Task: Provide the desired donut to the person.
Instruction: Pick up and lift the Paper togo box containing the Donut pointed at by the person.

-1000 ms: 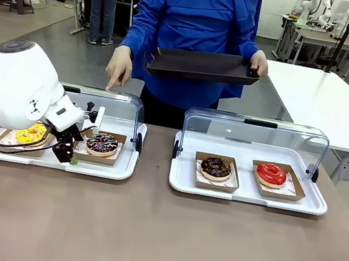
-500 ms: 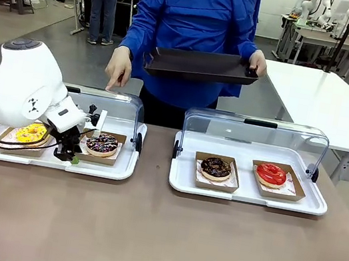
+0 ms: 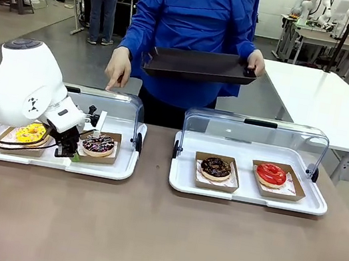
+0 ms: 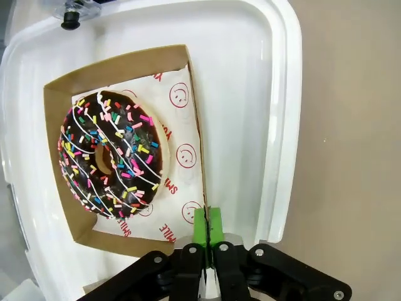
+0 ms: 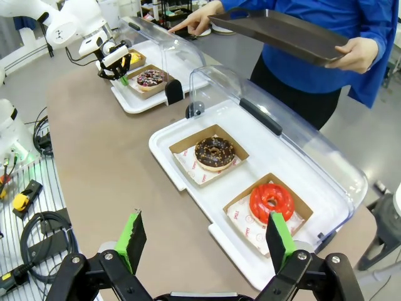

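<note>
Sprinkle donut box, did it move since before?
Yes, a little: the sprinkle donut box shifted left toward the yellow donut, while the white tray stayed put.

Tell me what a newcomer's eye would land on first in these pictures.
The left pincer pinches the rim of the cardboard tray under a sprinkled chocolate donut in the left case. Across the table, the person in bright blue holds a dark tray and points a hand at that case's lid. A glossy red donut stands out in the right case.
</note>
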### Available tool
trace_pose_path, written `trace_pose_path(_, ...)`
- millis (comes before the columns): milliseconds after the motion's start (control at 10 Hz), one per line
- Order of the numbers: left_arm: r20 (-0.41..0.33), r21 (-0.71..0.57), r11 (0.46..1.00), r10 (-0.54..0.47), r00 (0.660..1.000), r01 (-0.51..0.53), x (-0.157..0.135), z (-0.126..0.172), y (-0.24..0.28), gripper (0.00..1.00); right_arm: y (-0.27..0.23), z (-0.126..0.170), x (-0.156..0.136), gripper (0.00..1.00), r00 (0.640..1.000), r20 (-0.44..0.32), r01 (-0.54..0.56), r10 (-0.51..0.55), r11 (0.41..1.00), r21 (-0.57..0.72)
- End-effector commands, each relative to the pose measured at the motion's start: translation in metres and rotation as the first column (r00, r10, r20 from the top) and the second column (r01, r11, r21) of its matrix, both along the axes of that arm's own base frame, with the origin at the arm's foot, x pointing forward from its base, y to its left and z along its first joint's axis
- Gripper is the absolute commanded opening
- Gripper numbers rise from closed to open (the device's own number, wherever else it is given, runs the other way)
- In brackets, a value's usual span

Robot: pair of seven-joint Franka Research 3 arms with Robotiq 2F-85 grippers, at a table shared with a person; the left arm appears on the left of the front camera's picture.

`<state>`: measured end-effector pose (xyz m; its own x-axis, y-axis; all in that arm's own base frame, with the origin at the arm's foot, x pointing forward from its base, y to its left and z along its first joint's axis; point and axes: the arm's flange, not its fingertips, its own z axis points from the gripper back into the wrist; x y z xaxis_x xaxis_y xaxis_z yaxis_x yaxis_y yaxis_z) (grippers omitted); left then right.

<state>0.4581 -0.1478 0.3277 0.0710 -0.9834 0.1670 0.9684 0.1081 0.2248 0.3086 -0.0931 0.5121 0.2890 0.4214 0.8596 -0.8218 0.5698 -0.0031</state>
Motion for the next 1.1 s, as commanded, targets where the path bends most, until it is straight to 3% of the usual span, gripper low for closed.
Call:
trace_pose_path(0, 0.009, -0.006, 1.000, -0.015, 1.000, 0.015, -0.019, 0.017, 0.001, 0.00, -0.001, -0.001, 0.002, 1.00, 1.000, 0.016, -0.011, 0.011, 1.000, 0.010)
trace_pose_path(200, 0.071, -0.013, 0.999, -0.029, 0.997, 0.030, -0.057, 0.046, 0.007, 0.00, -0.001, -0.001, 0.002, 1.00, 1.000, 0.016, -0.011, 0.011, 1.000, 0.010)
trace_pose_path(500, 0.135, -0.022, 0.998, -0.061, 0.989, 0.065, -0.135, 0.089, 0.032, 0.00, -0.001, -0.001, 0.002, 1.00, 1.000, 0.016, -0.011, 0.011, 1.000, 0.010)
trace_pose_path(800, 0.177, -0.113, 0.989, -0.078, 0.981, 0.099, -0.214, 0.120, 0.096, 0.00, -0.001, -0.001, 0.002, 1.00, 1.000, 0.016, -0.011, 0.011, 1.000, 0.010)
trace_pose_path(1000, 0.193, -0.129, 0.988, -0.062, 0.979, 0.088, -0.247, 0.136, 0.127, 0.00, -0.001, -0.001, 0.002, 1.00, 1.000, 0.016, -0.011, 0.011, 1.000, 0.010)
